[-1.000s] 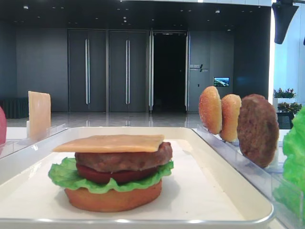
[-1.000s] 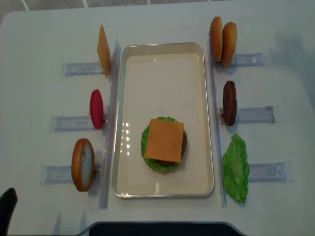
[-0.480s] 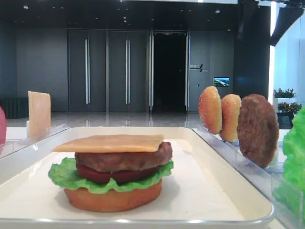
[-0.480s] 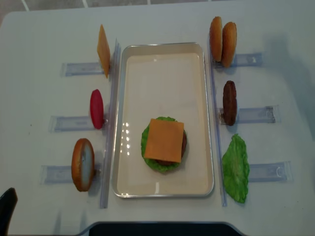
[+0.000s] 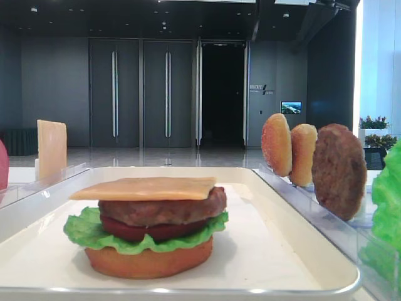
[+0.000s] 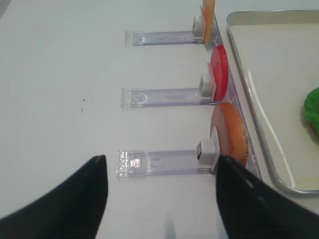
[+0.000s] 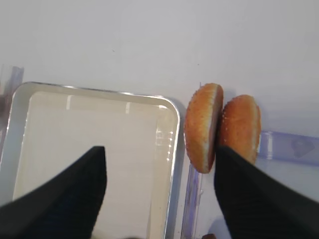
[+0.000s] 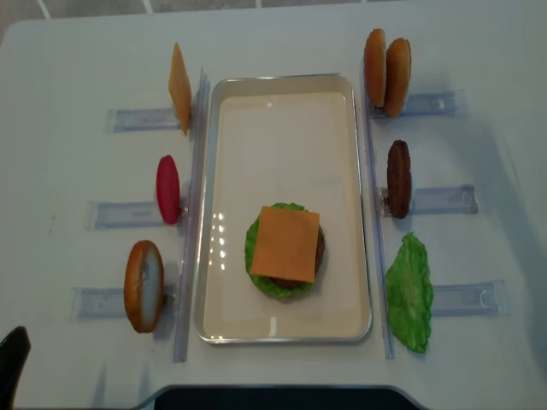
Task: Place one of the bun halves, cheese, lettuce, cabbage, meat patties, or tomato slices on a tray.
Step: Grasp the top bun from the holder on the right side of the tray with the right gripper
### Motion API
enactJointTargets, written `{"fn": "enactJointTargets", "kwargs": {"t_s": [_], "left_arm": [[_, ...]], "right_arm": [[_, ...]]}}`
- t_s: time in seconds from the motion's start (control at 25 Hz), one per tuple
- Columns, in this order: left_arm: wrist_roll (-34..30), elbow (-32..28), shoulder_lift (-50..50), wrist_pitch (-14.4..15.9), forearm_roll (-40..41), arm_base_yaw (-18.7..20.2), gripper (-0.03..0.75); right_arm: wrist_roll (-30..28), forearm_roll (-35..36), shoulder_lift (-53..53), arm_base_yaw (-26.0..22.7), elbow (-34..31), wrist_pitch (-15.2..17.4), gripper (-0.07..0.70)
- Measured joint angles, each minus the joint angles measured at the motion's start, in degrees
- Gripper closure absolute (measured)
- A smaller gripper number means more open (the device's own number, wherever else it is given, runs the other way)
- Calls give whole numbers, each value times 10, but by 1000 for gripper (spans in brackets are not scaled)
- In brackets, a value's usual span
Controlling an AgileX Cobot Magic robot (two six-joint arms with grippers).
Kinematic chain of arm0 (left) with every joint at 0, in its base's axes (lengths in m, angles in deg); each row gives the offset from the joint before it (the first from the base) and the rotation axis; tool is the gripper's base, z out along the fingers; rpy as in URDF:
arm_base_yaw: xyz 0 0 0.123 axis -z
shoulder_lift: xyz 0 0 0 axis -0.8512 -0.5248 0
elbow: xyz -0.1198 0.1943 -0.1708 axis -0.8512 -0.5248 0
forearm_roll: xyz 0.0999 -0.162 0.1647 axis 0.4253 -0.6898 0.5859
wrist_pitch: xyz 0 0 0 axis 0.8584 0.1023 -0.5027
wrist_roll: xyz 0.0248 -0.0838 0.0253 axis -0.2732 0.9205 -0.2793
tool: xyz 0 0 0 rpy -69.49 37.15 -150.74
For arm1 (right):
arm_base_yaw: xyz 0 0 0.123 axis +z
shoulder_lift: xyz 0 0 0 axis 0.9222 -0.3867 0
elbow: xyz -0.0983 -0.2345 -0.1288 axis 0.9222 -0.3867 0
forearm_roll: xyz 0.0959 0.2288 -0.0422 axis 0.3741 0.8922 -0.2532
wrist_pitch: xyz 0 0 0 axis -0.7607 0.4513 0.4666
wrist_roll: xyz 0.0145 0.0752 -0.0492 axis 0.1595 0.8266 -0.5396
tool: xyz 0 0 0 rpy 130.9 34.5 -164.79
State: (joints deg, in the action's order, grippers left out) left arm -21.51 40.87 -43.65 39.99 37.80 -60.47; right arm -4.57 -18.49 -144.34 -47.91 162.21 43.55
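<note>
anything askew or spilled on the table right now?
Nothing stands out. The stack on the tray sits level with the cheese flat on top, and the bun halves, patty and lettuce stand in their racks.

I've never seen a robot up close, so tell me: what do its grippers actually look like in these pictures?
Only the fingers show. In the right wrist view, the right gripper has two broad black fingers with a fine knobbly, matte texture and tapered tips. The left gripper looks the same: two dark textured fingers. No cables, markings or arm bodies are visible.
</note>
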Motion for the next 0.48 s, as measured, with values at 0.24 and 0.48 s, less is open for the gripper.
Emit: {"fn": "enactJointTargets", "kwargs": {"t_s": [0.24, 0.48], "left_arm": [[0, 0, 0, 0, 0, 0, 199], [0, 0, 0, 0, 0, 0, 199]], "right_arm": [[0, -2, -8, 8, 0, -16, 160], [22, -26, -33, 8, 0, -22, 159]]}}
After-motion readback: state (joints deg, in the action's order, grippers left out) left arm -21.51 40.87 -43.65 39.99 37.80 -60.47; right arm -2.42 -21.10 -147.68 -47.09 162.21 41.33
